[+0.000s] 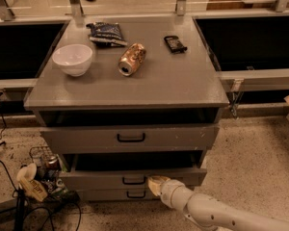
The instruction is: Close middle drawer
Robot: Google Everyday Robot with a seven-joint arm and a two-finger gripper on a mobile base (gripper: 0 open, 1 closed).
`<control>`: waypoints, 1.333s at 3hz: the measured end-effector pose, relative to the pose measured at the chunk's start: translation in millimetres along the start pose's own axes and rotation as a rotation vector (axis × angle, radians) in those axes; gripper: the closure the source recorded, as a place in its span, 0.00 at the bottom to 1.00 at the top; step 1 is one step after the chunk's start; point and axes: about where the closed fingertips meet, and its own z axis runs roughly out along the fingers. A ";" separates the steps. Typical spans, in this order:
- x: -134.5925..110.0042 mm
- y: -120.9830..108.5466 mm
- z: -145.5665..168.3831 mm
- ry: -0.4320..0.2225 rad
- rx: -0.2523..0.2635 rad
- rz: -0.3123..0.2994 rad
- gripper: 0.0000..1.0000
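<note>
The middle drawer (101,179) is the second of three grey fronts in the cabinet. It stands pulled out, with a dark gap showing above its front and a small black bar handle (134,180) at its centre. My gripper (155,183) comes in from the lower right on a pale arm (212,213). Its cream tip rests against the middle drawer's front just right of the handle.
The top drawer (130,138) also stands slightly out. The thin bottom drawer (106,195) sits below. On the cabinet top (183,85) lie a white bowl (72,59), a tipped can (132,59), a dark snack bag (106,32) and a small black object (175,44). Cables and clutter (36,184) lie on the floor at left.
</note>
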 end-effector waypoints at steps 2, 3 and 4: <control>-9.1 2.6 6.0 -0.030 -0.019 -0.005 1.00; -9.6 2.9 6.0 -0.031 -0.020 -0.005 1.00; -9.6 2.9 6.0 -0.031 -0.020 -0.005 0.82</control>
